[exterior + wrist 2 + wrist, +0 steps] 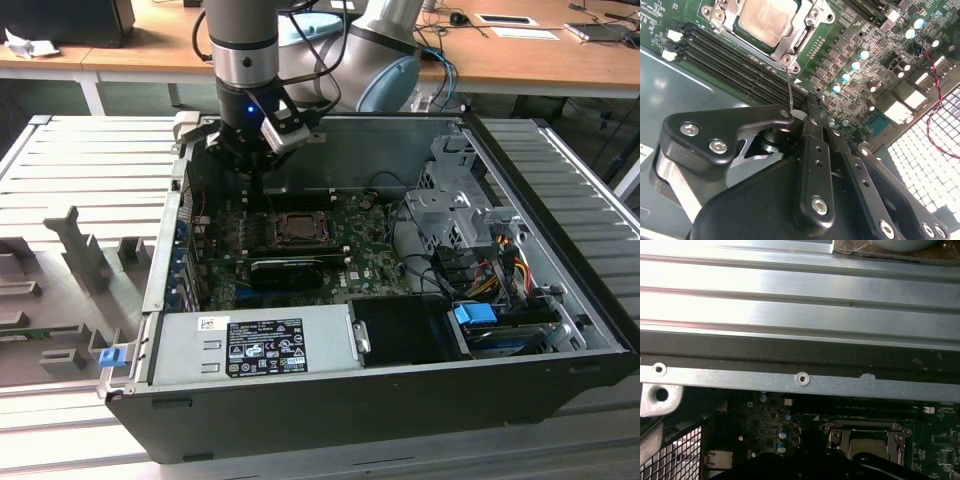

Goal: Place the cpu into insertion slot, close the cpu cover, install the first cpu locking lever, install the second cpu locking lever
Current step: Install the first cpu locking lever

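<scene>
While the cpu (765, 20) lay seated beneath the closed cpu cover (781, 47), just ahead of the jaws, these were clamped on the tip of one locking lever (790, 90): thin, stiff, springy wire, probably slippery, best gripped at its end tab.

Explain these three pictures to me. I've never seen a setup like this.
The grey jointed machine is a robot arm, reaching into an open computer case that lies on a ribbed metal table. The exterior view comes from a camera standing off the arm. Both wrist views come from cameras riding on the arm, looking at the green motherboard inside the case. In the second wrist view, the cpu lies in place with the cpu cover shut over it. The black gripper looks closed on the tip of a thin wire locking lever.
</scene>
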Robot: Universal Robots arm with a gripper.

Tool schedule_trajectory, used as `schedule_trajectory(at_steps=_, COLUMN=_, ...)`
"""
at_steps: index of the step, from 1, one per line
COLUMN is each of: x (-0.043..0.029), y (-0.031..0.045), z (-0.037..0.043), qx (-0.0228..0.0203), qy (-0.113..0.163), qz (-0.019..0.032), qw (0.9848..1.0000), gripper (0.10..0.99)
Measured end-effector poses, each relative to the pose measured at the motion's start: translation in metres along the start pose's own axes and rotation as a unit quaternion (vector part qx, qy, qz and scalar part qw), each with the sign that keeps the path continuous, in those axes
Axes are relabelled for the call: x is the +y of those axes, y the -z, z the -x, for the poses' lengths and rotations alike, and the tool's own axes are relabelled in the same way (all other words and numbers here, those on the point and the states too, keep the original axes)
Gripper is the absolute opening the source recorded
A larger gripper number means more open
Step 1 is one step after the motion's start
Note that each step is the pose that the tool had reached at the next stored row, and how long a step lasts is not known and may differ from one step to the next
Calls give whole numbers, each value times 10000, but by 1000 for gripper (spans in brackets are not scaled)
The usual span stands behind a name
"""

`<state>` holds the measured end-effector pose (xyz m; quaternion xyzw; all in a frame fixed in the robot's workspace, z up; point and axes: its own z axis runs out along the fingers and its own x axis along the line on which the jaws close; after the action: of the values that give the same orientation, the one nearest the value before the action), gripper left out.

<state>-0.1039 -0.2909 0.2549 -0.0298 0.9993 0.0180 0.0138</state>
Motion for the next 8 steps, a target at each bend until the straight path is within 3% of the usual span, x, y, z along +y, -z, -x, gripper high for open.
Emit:
schedule_trajectory(at_steps=5, x=-1, y=-2, z=19, qx=0, qy=0, qz=0, qw=10000, gripper=106)
schedule_trajectory(at_steps=8, x=-5, y=-7, z=83, qx=0, qy=0, qz=0, qw=10000, gripper=106)
